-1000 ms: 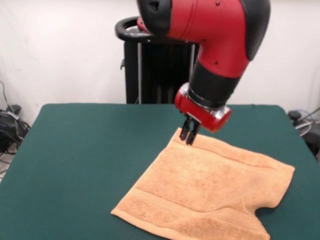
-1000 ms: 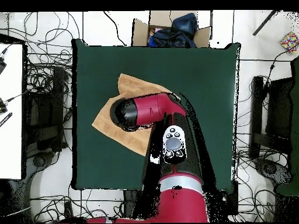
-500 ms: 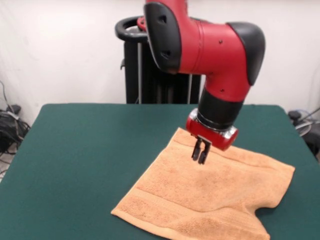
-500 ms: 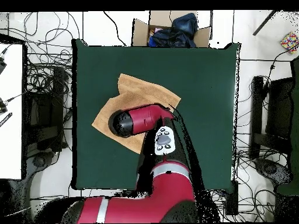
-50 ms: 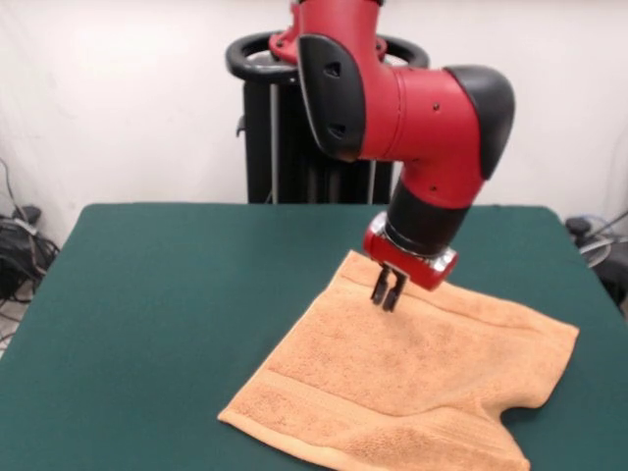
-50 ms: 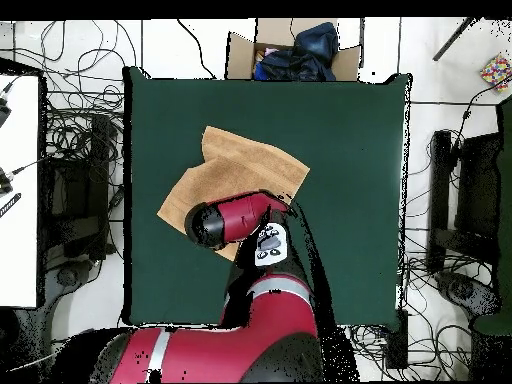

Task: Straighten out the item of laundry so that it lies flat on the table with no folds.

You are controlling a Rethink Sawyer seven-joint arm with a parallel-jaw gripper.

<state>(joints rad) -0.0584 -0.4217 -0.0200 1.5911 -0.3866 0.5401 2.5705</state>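
Orange-tan fluffy terry cloth towel [image 5: 412,383] spread on the wide dark green felt table [image 5: 177,294], toward one side; mostly flat, but one near corner looks tucked under, leaving a notch in the edge; red and black robot gripper [image 5: 387,291] just above the towel's far part; fingers [image 5: 380,287] close together, holding nothing; between grabs, probably; next, need to reach the tucked corner, pinch it, and pull it out flat.

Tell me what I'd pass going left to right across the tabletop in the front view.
Bare green table → the towel's front corner → the gripper hanging over the towel → the towel's right corner.
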